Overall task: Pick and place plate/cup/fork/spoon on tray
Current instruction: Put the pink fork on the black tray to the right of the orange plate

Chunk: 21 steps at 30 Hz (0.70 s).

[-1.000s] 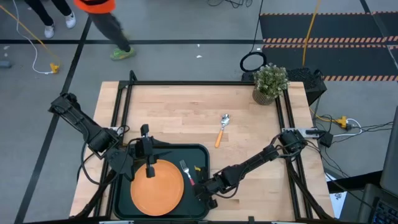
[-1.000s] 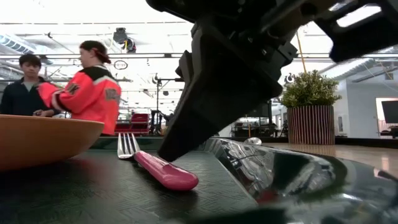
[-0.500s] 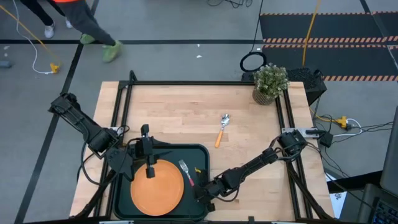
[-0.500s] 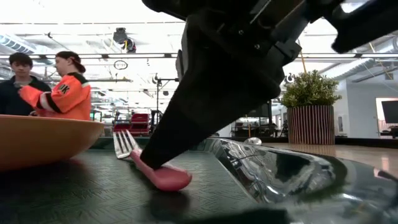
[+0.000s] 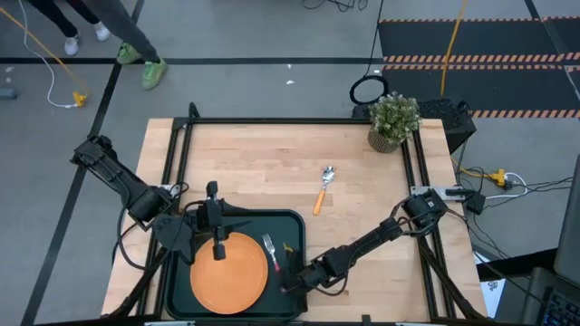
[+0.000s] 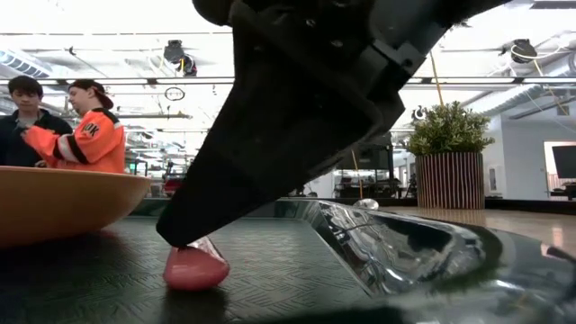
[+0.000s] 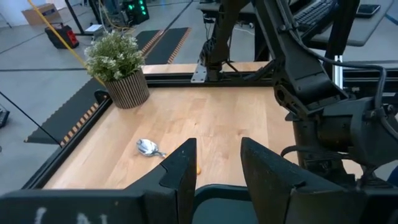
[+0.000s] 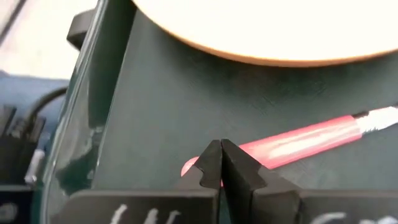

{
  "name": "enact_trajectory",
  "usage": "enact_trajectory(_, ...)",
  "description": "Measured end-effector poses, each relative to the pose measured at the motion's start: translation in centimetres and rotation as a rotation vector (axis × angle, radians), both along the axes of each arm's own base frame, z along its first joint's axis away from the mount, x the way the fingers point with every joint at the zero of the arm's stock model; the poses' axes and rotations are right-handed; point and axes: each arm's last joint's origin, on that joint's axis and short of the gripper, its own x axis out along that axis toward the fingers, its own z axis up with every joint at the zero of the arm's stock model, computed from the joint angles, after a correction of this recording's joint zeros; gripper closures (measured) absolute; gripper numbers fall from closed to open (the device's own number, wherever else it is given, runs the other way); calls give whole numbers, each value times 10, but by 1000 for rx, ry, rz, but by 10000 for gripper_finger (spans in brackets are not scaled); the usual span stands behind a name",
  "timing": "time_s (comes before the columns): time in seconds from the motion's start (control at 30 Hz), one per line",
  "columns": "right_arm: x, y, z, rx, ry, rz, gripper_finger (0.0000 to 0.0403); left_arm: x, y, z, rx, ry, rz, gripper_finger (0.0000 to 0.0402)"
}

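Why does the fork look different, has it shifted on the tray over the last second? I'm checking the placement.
Yes. The fork has turned on the tray, its handle end swinging from the tray's right rim toward the plate, with the right gripper at that end.

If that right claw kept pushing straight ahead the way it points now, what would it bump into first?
Most likely the fork: the right gripper, fingers closed, has its tips at the pink handle's end on the tray. Past the fork lies the plate. Whether the tips already touch is hard to tell.
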Motion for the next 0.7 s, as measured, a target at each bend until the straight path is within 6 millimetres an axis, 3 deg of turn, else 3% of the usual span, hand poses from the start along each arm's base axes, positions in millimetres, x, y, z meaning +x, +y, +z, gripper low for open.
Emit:
enact_trajectory(0.13,1,-2,5,47,0,-46,403,0,0,0,1,1,-1,273)
enact_trajectory(0.4,-5,-6,48,49,-78,-76,403,0,0,1,6,-7,-6,273)
enact_trajectory(0.7,-12,-4,23,-13,47,-77,403,1,-1,2,18,-12,-11,273)
